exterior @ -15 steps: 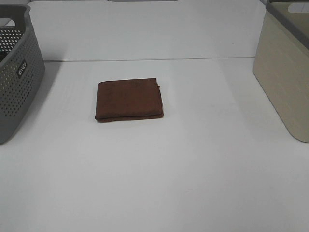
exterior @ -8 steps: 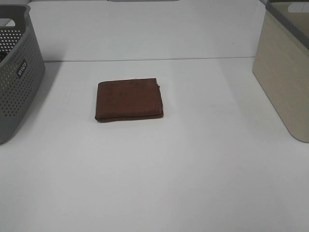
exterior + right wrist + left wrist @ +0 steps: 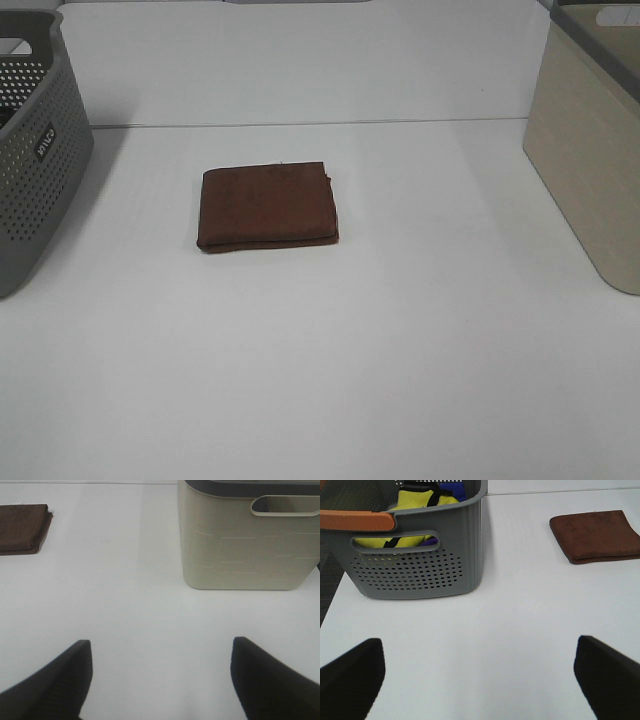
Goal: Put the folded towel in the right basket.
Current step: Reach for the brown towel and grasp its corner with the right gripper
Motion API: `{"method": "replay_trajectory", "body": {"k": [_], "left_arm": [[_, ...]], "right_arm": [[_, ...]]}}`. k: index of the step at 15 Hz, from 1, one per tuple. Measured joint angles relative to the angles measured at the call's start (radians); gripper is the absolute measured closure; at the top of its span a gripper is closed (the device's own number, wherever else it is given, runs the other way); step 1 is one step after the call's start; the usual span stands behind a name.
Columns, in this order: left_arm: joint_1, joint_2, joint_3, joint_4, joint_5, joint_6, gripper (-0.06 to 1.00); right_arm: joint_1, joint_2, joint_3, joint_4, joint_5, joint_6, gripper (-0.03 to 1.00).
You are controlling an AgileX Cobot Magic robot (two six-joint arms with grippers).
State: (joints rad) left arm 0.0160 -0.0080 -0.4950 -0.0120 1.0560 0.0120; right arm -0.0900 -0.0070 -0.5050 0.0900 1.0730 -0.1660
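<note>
Left gripper [image 3: 479, 642]: jaws spread wide, nothing between them. Both dark fingers [image 3: 350, 680] hang over bare table, apart from every object. Out of sight in the high view.

Right gripper [image 3: 161, 644]: jaws likewise spread wide and holding nothing, over bare table. Out of sight in the high view.

Table [image 3: 330, 380]: white and flat, carrying all listed items.

Folded towel [image 3: 266, 206]: brown, folded to a flat, roughly square pad with layered edges showing along one side. Lies on the table a little left of centre in the high view, between the two baskets and well apart from both. Touched by neither gripper.

Left basket [image 3: 30, 160]: grey plastic, perforated walls, slot handle and a small dark label on the side. Stands at the left edge of the table.

Orange handle [image 3: 355, 520]: a bar along the left basket's rim, seen from the left wrist.

Yellow cloth [image 3: 420, 500]: inside the left basket, with a dark strap and something blue or purple beside it; kind cannot be told.

Right basket [image 3: 590, 150]: beige, solid walls, grey rim, cut-out grip near the top. Stands at the right edge of the table. Interior hidden.

Seam [image 3: 300, 124]: thin line across the table behind the towel.
</note>
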Motion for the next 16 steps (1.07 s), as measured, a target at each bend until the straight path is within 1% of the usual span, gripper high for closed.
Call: {"method": "replay_trajectory", "body": {"k": [16], "left_arm": [[0.000,0.000,0.000,0.000,0.000,0.000,-0.03]], "right_arm": [[0.000,0.000,0.000,0.000,0.000,0.000,0.24]]}}
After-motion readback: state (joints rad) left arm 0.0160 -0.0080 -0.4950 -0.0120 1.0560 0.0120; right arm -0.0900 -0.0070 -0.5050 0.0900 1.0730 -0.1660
